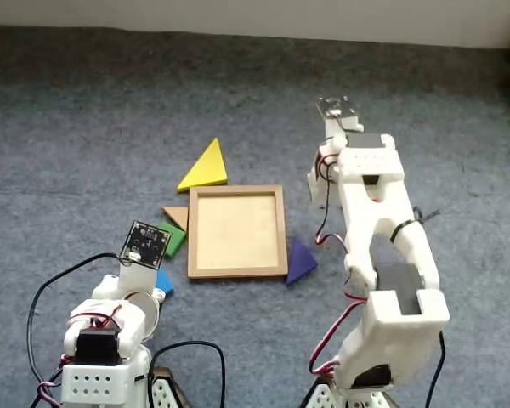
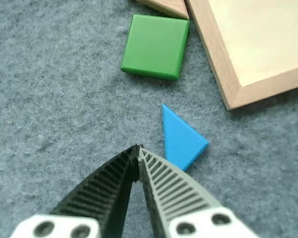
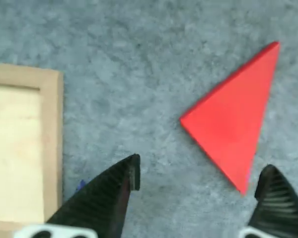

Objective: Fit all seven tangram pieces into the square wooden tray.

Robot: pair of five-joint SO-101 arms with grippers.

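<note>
Left jaws are pressed together with nothing between them, their tips low over the grey surface and just beside one edge of the blue triangle, which lies flat. Beyond that triangle sits the green square, apart from it, and past the square a tan triangle lies close along the wooden tray. A corner of the tray is near the blue triangle without touching it.

Right jaws stand wide apart and hold nothing. The red triangle lies flat on the surface between them, closer to one finger than the other. The tray's rim is off to the side of the opposite finger, well apart from the red triangle.

From above, the tray sits in the middle of the surface with every visible piece outside it. A yellow triangle lies just beside its far left corner, and the tan triangle, green square and blue triangle run along its left side, the square partly under the left arm. A purple piece sits at the near right corner; whether it touches the rim cannot be told. The right arm stretches along the tray's right side.
</note>
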